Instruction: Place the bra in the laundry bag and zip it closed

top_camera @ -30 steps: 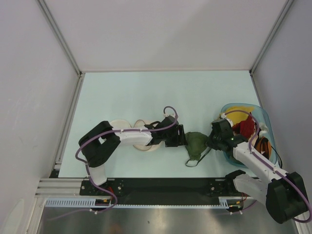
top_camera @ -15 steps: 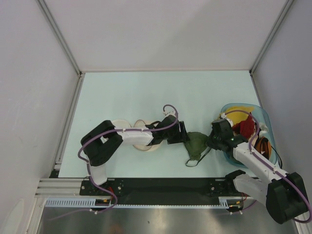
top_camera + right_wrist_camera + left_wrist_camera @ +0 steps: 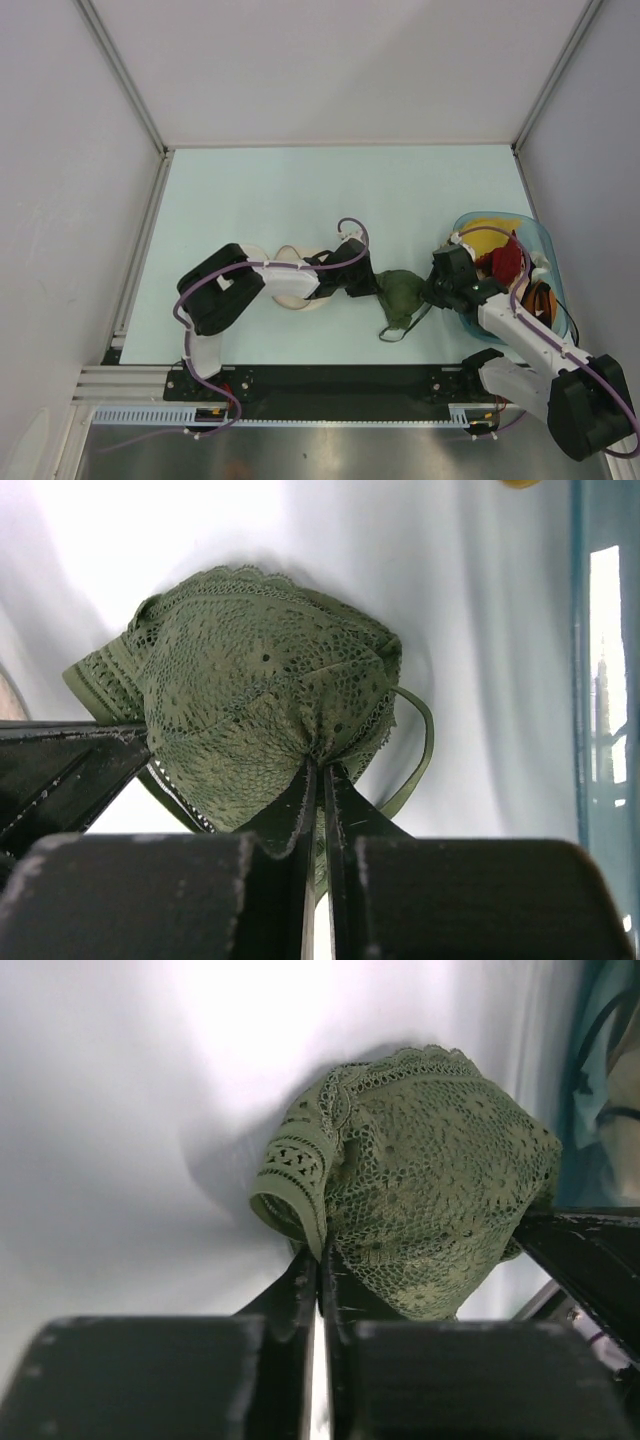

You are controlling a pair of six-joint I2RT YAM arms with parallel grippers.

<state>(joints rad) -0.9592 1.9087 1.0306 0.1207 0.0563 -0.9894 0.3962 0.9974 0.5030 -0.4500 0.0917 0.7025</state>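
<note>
The olive-green lace bra (image 3: 403, 296) is bunched on the table between my two arms, with a thin strap (image 3: 393, 333) trailing toward the near edge. My left gripper (image 3: 379, 286) is shut on the bra's (image 3: 430, 1180) left edge band, jaws pinched together (image 3: 322, 1255). From the opposite side, my right gripper (image 3: 428, 293) is shut on a fold of the bra's (image 3: 255, 685) lace (image 3: 320, 765). The cream-white laundry bag (image 3: 300, 301) lies to the left, mostly hidden under my left arm.
A translucent blue tub (image 3: 541, 247) holding yellow, red and orange garments stands at the right table edge, just behind my right arm. Its blue wall (image 3: 600, 680) shows in the right wrist view. White walls enclose the table.
My left gripper has moved right onto the bra and closed on its left edge. The right gripper keeps its hold and has barely moved.
</note>
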